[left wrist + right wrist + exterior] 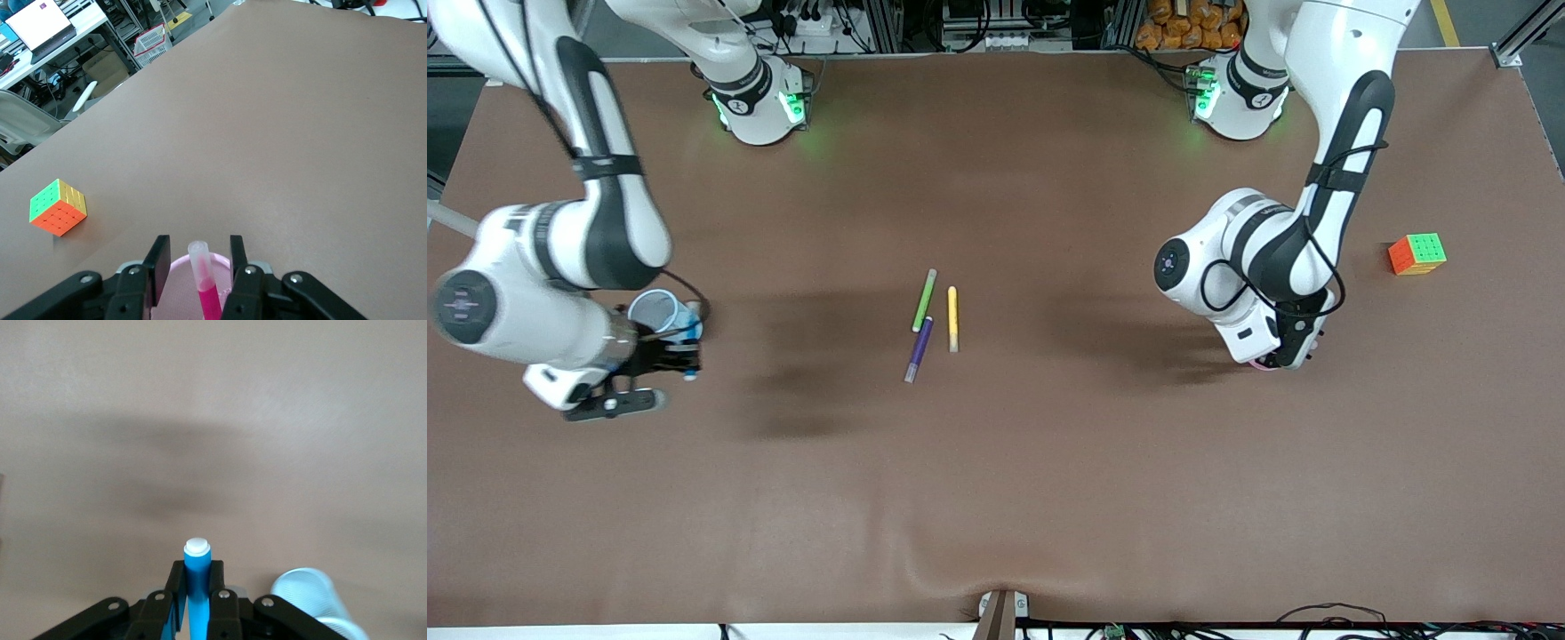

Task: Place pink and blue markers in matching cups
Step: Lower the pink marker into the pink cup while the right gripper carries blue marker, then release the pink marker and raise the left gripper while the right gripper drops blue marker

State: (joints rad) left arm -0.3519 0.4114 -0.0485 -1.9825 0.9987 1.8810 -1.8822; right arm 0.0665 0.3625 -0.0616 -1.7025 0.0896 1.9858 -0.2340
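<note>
The pink marker (206,287) stands tilted inside the pale pink cup (177,288), its clear cap end up. My left gripper (198,241) is open around it, and both fingers (158,265) stand apart from the marker. In the front view this gripper (1276,356) is directly over the pink cup (1261,364), which it mostly hides. My right gripper (197,570) is shut on the blue marker (197,577), held roughly level with its white tip toward the front camera. It hangs over the table just beside the light blue cup (307,597), toward the right arm's end (667,356).
Green (925,300), yellow (952,318) and purple (919,348) pens lie together mid-table. A colourful cube (1416,254) sits toward the left arm's end, beside the left arm's elbow. The brown table surface (1049,462) stretches wide toward the front camera.
</note>
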